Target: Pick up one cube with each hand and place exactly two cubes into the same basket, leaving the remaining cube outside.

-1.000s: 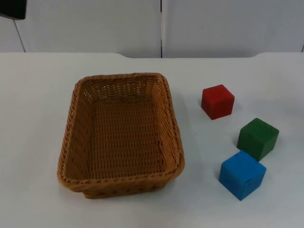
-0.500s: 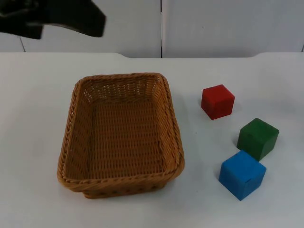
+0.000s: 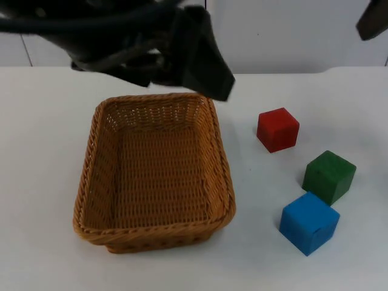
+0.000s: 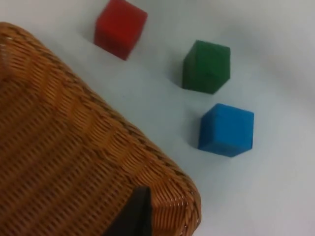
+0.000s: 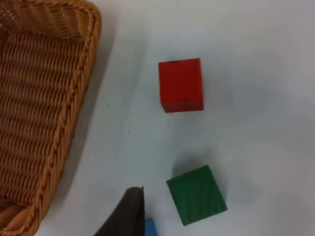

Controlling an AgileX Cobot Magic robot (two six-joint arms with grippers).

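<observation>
A brown wicker basket (image 3: pixel 222 159) lies left of centre with nothing in it. To its right stand three cubes: a red cube (image 3: pixel 277 129) farthest back, a green cube (image 3: pixel 329 176), and a blue cube (image 3: pixel 308 222) nearest the front. My left gripper (image 3: pixel 205 63) hangs blurred above the basket's far right corner, holding nothing that I can see. The left wrist view takes in the basket rim (image 4: pixel 103 120), red cube (image 4: pixel 120 28), green cube (image 4: pixel 206 66) and blue cube (image 4: pixel 226 130). My right arm (image 3: pixel 372 19) enters at the upper right, well above the red cube (image 5: pixel 180 84) and green cube (image 5: pixel 197 194).
The white table runs back to the grey partition wall (image 3: pixel 285 36). Bare table lies between the basket and the cubes, and left of the basket. The basket rim (image 5: pixel 78 93) is near the red cube in the right wrist view.
My left arm has swept in from the upper left to above the basket's far right corner. The right arm has come into the upper right corner. Basket and cubes have not moved.
</observation>
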